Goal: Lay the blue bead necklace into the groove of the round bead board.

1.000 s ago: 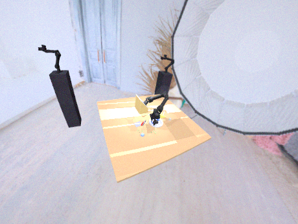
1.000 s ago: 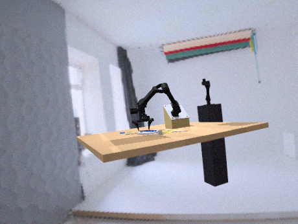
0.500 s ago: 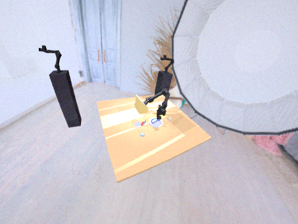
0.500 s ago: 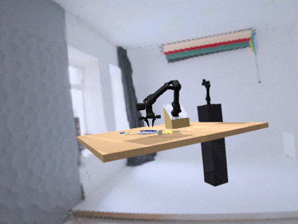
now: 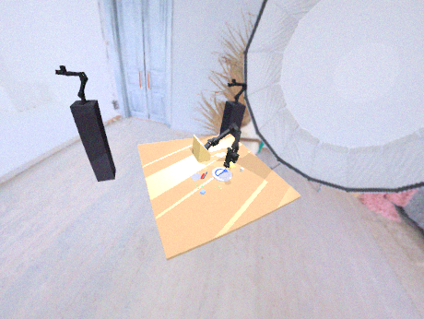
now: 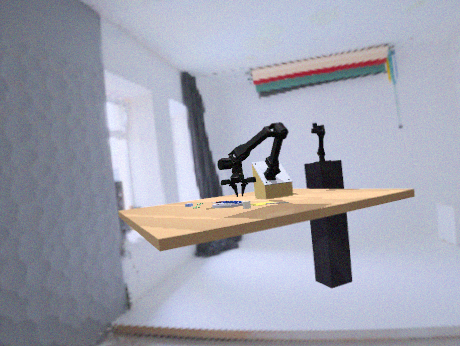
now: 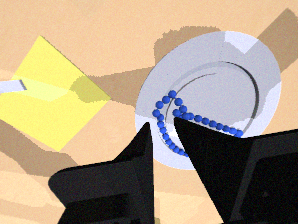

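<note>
The black two-fingered pincer (image 5: pixel 227 165) (image 6: pixel 240 195) (image 7: pixel 161 123) was a little open, holding nothing; below it, the blue round-bead necklace (image 5: pixel 216 173) (image 6: pixel 230 202) (image 7: pixel 198 118) lay on the pale round board (image 5: pixel 229 177) (image 6: pixel 219 206) (image 7: pixel 215 95).

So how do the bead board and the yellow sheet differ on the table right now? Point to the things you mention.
The bead board (image 5: pixel 229 178) (image 7: pixel 215 50) is round and pale; the yellow sheet (image 7: pixel 55 120) is four-cornered and bright yellow. The board has a ring groove and carries the blue bead necklace (image 5: pixel 217 173) (image 7: pixel 209 123); the sheet shows no groove and bears no beads.

Black jointed arm (image 5: pixel 222 135) (image 6: pixel 254 143); black claw (image 5: pixel 228 163) (image 6: pixel 239 192) (image 7: pixel 161 123), fingers tapering to points; surface markings too small to tell.
</note>
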`<act>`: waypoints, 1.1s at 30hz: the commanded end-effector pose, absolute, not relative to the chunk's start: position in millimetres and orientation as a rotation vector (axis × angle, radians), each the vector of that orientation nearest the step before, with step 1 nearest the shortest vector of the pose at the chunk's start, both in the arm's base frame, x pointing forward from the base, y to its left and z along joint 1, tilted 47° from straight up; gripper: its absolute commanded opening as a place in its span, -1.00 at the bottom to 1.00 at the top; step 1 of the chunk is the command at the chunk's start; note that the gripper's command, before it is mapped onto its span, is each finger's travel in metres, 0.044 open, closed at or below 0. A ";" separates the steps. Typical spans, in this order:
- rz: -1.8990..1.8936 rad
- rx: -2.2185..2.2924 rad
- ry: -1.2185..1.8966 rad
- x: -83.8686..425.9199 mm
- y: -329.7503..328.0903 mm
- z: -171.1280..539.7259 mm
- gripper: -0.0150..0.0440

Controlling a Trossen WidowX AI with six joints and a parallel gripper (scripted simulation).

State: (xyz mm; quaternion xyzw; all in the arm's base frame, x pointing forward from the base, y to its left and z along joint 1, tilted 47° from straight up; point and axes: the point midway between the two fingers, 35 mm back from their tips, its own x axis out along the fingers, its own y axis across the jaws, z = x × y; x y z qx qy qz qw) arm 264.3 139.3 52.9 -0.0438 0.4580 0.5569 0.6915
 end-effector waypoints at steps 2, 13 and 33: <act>1.245 -0.098 1.024 264.3 139.5 52.7 -0.08; 1.246 -0.095 1.026 263.2 150.4 42.6 -0.08; 1.252 -0.091 1.023 261.3 162.5 33.8 -0.49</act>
